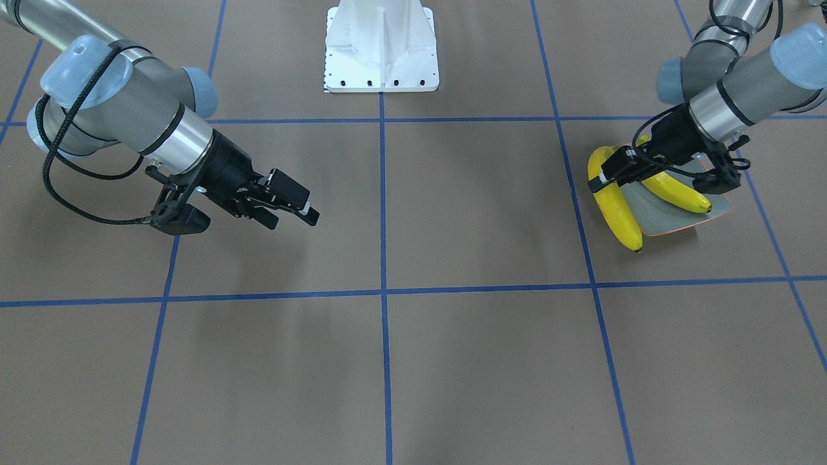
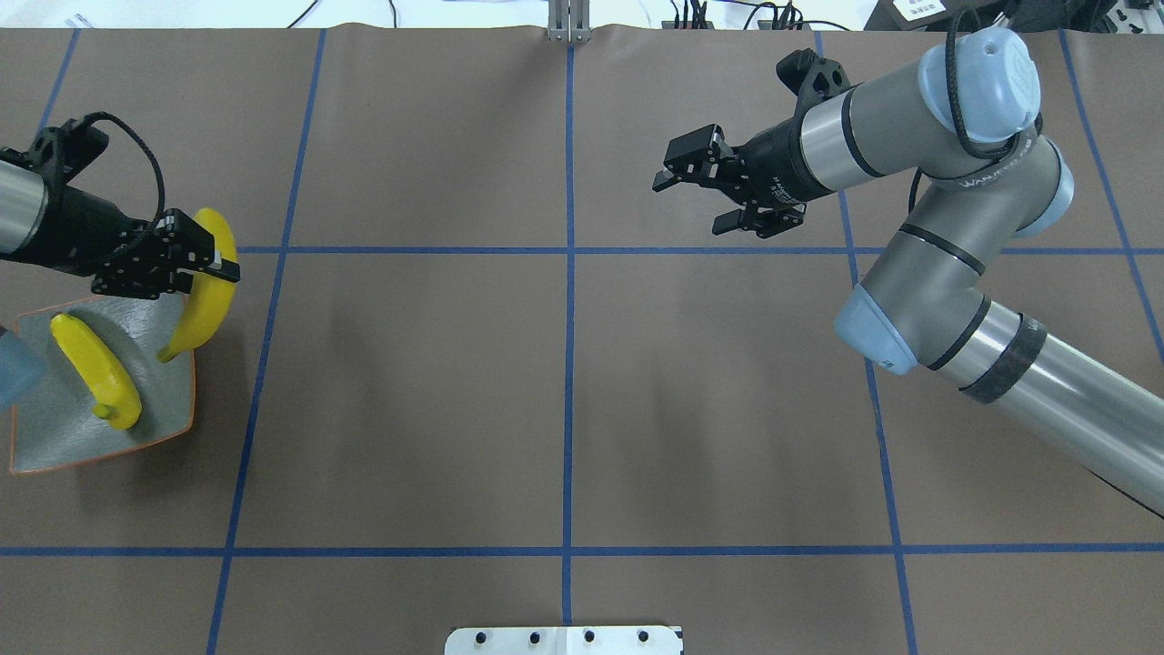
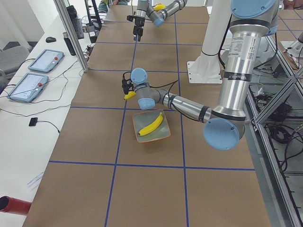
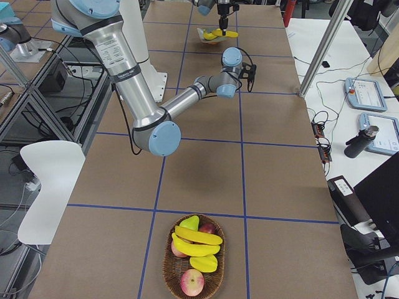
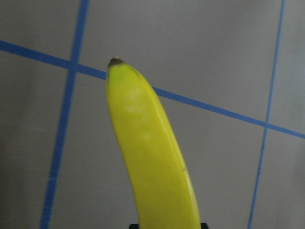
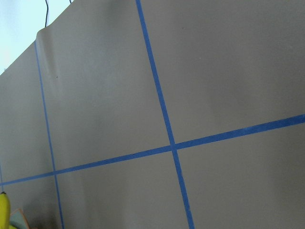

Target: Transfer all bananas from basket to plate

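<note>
My left gripper (image 2: pixel 216 264) is shut on a yellow banana (image 2: pixel 207 300), also in the front view (image 1: pixel 617 213). It holds the banana over the right edge of the grey-green plate (image 2: pixel 55 441). The banana fills the middle of the left wrist view (image 5: pixel 152 162). A second banana (image 2: pixel 95 373) lies on the plate (image 1: pixel 652 216). My right gripper (image 2: pixel 691 196) is open and empty above the bare table just right of the middle. The wicker basket (image 4: pixel 168 261), seen only in the exterior right view, holds two more bananas (image 4: pixel 198 237).
The basket also holds apples (image 4: pixel 192 281) and a green fruit (image 4: pixel 189 222). The robot's white base (image 1: pixel 381 48) stands at the table's middle on my side. Blue tape lines grid the brown table.
</note>
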